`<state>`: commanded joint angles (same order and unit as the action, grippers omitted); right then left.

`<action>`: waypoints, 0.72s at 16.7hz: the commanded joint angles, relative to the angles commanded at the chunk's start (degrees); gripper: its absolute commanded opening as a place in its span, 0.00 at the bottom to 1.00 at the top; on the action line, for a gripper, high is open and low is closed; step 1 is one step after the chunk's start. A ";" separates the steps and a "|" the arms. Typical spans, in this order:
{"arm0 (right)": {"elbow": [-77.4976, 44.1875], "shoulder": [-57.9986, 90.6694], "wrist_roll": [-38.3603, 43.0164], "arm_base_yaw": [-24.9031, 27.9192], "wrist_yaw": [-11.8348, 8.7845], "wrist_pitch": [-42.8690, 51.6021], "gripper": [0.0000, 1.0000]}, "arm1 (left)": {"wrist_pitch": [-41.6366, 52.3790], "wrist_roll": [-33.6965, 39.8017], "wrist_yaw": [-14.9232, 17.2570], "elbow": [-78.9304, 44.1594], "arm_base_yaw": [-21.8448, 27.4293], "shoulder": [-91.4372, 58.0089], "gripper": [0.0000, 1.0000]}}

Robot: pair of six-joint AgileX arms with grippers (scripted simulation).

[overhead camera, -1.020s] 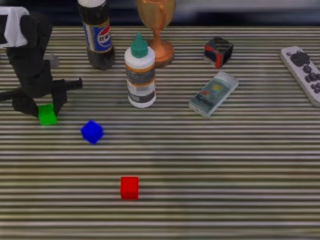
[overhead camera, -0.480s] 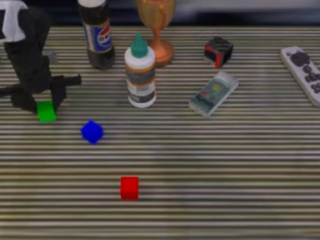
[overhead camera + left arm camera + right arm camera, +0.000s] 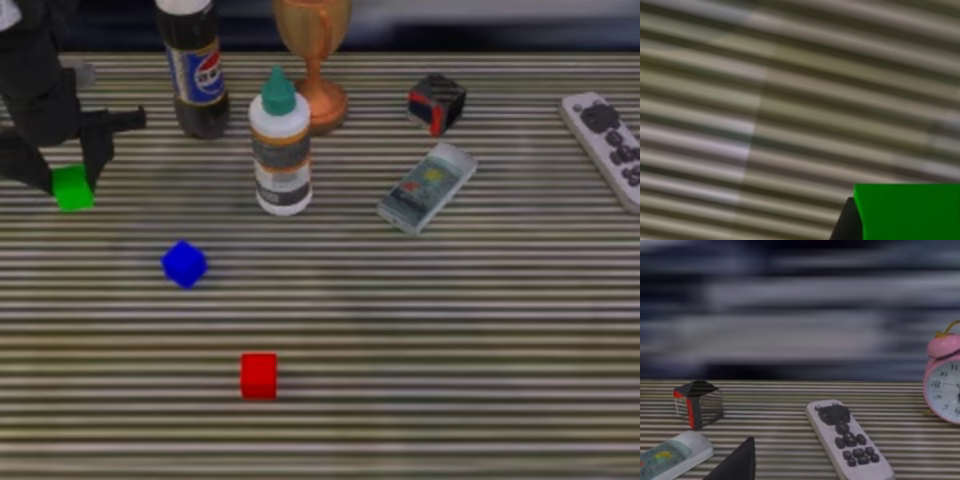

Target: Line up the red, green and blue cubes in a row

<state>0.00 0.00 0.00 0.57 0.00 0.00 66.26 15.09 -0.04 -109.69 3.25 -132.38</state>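
So the left claw (image 3: 70,172) is up at the far left of the striped worktop (image 3: 420,330), and the small bright green matte cube (image 3: 72,187) sits right between its two dark fingers (image 3: 98,150), pinched on both sides. The claw is clamped onto the green cube, with the cube poking out just below the fingertips in the top view. The left wrist view backs this up: the green cube (image 3: 907,211) fills its corner with a dark finger pressed against one side, striped worktop behind it.

The other two are on their own. The small deep blue matte cube (image 3: 184,264) sits well apart from the claw, toward the middle-left and turned a bit skew to the stripes. The small bright red matte cube (image 3: 259,375) lies nearer the front edge, right of the blue one, squared up with the stripes.

Clutter along the back: a dark cola bottle with a blue label (image 3: 195,70), a white bottle with a teal cap (image 3: 279,145), a copper-coloured goblet (image 3: 315,55), a larger black cube with red patches (image 3: 437,102), a flat grey-white handset with a coloured screen (image 3: 427,186) and a grey remote control with dark buttons (image 3: 608,145).

The right arm isn't in the top view, and I can't tell what state its claw is in. Its wrist view also catches a pink alarm clock (image 3: 944,380).
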 joint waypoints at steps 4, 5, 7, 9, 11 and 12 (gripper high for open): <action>0.00 0.00 0.00 0.00 0.00 0.00 1.00 | -0.17 0.52 -0.03 0.31 1.14 0.00 0.00; 0.00 0.00 0.00 0.00 0.00 0.00 1.00 | -0.24 1.51 -0.06 0.68 2.45 0.34 0.00; 0.00 0.00 0.00 0.00 0.00 0.00 1.00 | -0.43 4.63 -0.13 1.90 6.68 1.37 0.00; 0.00 0.00 0.00 0.00 0.00 0.00 1.00 | -0.67 8.88 -0.22 3.75 12.41 2.81 0.00; 0.00 0.00 0.00 0.00 0.00 0.00 1.00 | -0.96 13.86 -0.30 6.12 19.14 4.59 0.00; 0.00 0.00 0.00 0.00 0.00 0.00 1.00 | -1.11 16.45 -0.33 7.36 22.86 5.51 0.00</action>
<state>0.00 0.00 0.00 0.57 0.00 0.00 65.16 31.54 -0.37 -102.33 26.11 -126.87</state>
